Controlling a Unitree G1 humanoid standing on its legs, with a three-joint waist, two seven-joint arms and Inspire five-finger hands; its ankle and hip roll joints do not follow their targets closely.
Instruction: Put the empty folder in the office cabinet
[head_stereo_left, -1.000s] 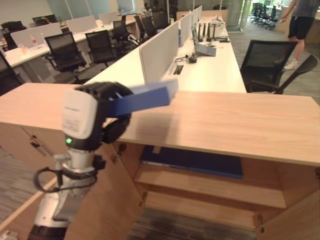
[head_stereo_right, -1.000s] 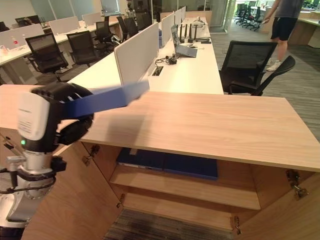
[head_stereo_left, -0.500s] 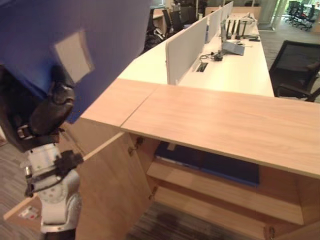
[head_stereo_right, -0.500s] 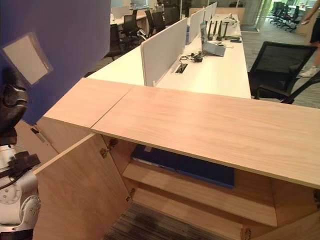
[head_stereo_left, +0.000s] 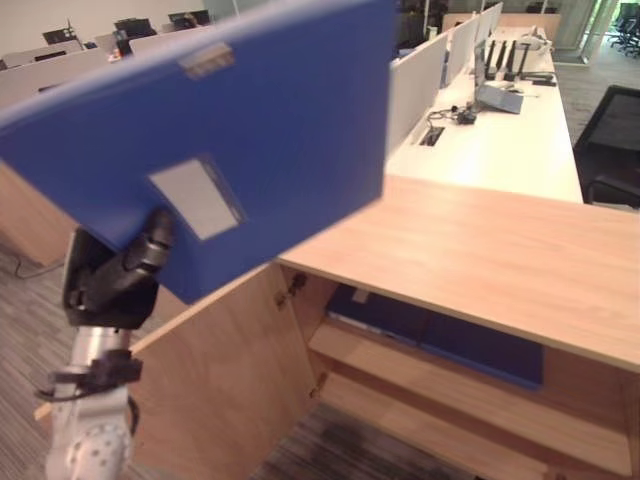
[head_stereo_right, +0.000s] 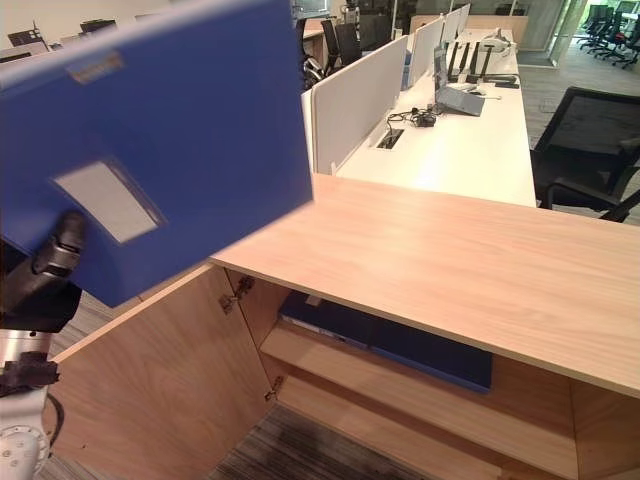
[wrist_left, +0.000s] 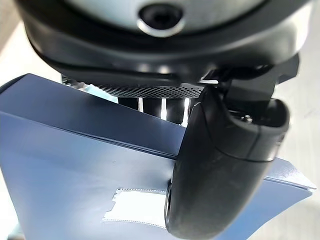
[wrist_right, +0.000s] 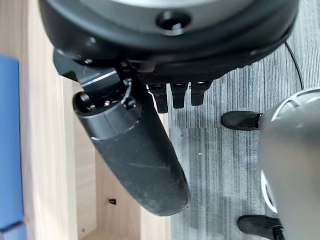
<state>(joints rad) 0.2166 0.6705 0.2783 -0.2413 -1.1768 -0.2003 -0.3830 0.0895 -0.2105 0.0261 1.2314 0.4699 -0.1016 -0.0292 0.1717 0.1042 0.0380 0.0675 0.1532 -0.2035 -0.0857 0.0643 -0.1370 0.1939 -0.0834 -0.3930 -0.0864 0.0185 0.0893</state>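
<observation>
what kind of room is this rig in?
Looks like an open-plan office: long white desks with divider screens, black mesh office chairs, and a wooden cabinet standing open with blue folders on its shelf.

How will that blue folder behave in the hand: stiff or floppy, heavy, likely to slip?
The blue folder probably is stiff: held at one corner by the left hand, it stays flat. It likely is light. Its smooth cover may slip.
</observation>
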